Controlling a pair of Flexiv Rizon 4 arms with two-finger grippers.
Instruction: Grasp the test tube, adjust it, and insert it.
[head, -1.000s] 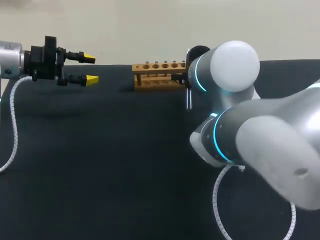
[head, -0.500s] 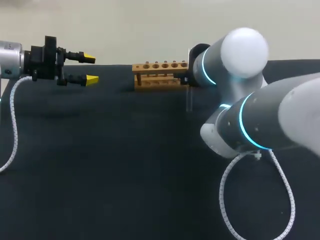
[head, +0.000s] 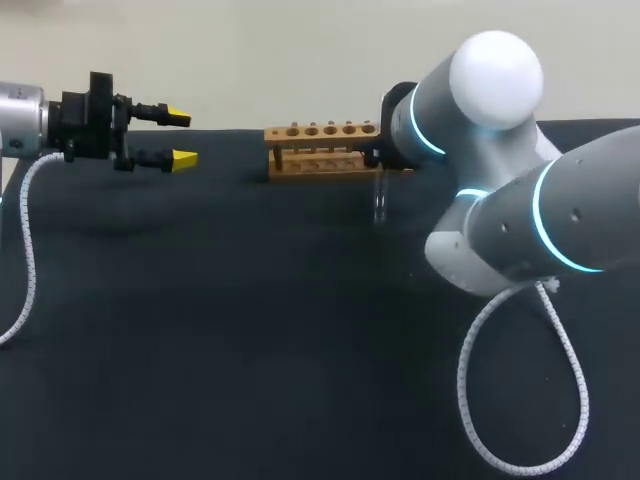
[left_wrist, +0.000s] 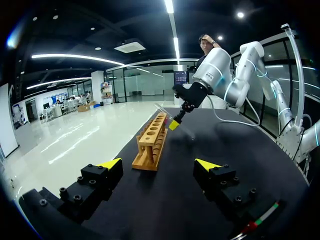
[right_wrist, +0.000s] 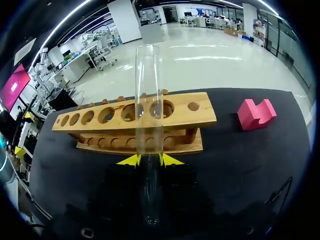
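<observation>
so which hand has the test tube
The right hand, its yellow tips pinching the clear test tube by the wooden rack; the left hand is open and empty.

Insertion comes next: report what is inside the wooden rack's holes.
Every hole that shows in the wooden rack is empty. The test tube in the right tool stands before the rack; the stretch behind the glass is unclear.
</observation>
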